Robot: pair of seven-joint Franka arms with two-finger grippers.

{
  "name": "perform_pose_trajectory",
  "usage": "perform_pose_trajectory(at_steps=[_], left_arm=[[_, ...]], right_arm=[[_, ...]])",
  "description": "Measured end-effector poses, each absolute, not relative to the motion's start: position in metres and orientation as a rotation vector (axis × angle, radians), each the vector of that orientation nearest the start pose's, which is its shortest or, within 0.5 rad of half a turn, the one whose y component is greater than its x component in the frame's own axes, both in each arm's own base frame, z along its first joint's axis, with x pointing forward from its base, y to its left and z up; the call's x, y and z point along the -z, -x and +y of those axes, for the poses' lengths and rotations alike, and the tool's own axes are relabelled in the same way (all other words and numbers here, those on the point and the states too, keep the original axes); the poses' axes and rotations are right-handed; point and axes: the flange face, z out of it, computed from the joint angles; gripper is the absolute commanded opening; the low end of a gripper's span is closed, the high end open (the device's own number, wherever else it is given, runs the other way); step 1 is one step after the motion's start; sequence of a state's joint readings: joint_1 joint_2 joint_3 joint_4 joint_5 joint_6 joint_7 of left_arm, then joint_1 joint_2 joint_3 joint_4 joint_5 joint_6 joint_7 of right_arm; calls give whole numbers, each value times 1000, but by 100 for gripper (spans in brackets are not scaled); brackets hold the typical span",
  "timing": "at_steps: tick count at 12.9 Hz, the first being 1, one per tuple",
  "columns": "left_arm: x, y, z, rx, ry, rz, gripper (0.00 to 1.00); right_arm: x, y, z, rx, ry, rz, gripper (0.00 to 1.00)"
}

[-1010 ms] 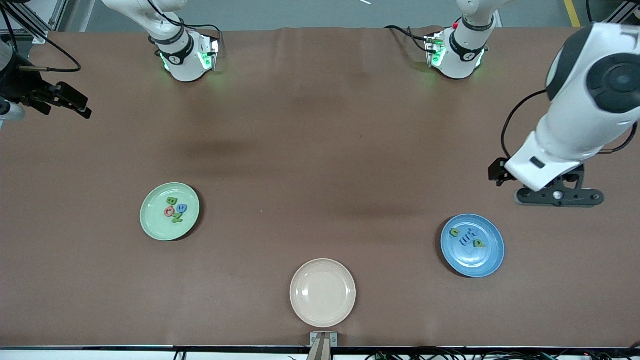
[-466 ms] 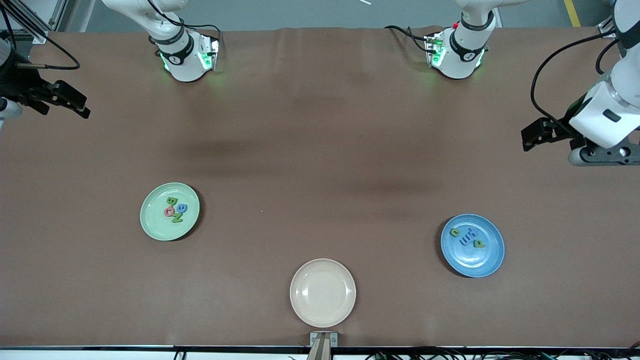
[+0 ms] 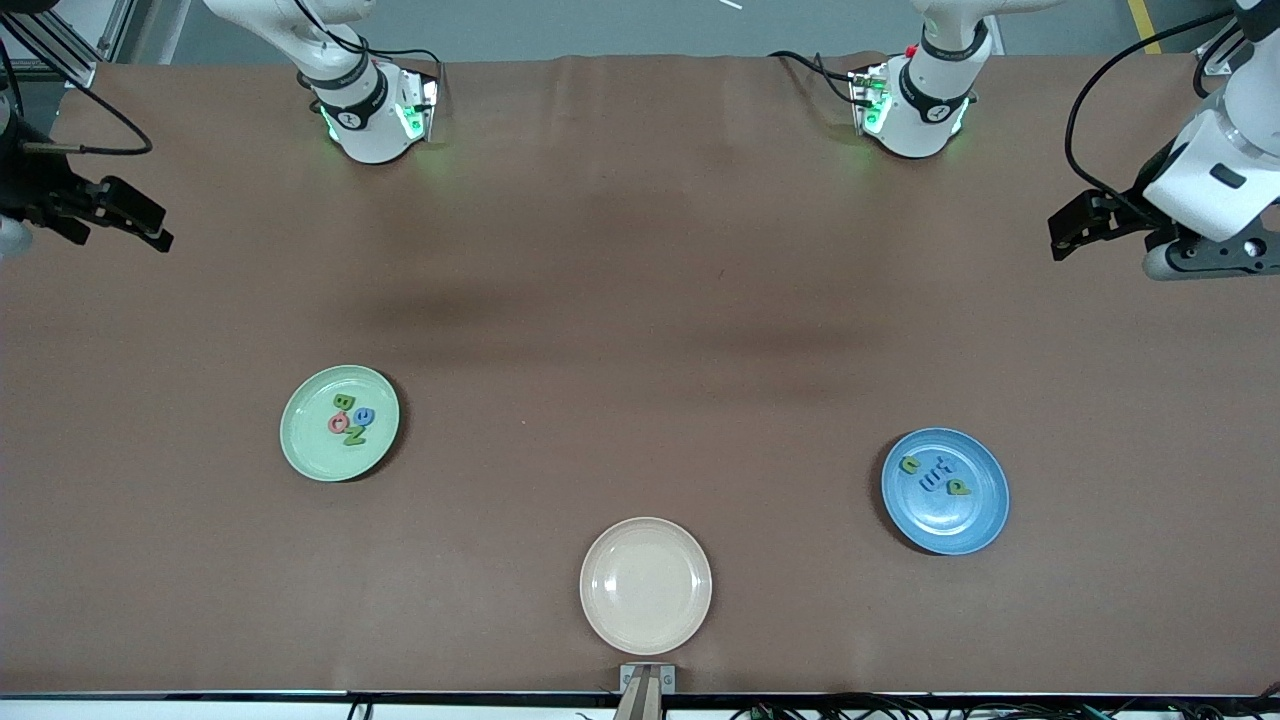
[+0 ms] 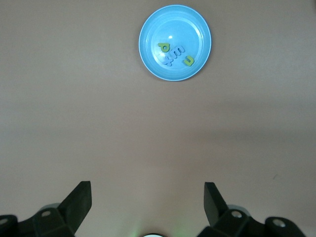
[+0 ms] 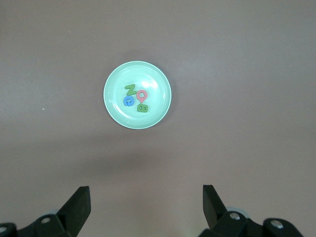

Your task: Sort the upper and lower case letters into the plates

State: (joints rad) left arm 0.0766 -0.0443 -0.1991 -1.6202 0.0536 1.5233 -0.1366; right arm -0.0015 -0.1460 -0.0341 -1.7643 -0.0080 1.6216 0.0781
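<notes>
White arms [image 3: 1215,170] with black joint bands, green-lit bases [image 3: 375,120], looping black cables [image 3: 1085,100], and black two-fingered hands.

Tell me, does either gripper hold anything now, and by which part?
Nothing is held. The left gripper and the right gripper are both open and empty above bare table.

Pale mint green round shallow plate [image 3: 340,423] lies flat, lower-left area of front view, w/ 4 small letters clustered in it: 2 green, 1 pink, 1 blue. Medium blue round shallow plate [image 3: 945,491] lies flat, lower right, w/ 2 yellow-green and 2 blue letters.
</notes>
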Motion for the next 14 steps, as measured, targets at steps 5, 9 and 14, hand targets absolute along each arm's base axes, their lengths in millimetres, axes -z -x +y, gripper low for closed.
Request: perform_pose_trajectory(at_steps=[5, 9, 14], left_arm=[[-627, -520, -67, -36, 3110, -24, 100], [-637, -517, -83, 25, 3115, 22, 100], [-648, -519, -83, 64, 3118, 35, 100]], right_arm=[[-607, -526, -20, -41, 3142, 178, 100], [-610, -526, -20, -33, 3141, 178, 100], [-611, -526, -20, -29, 3136, 172, 100]])
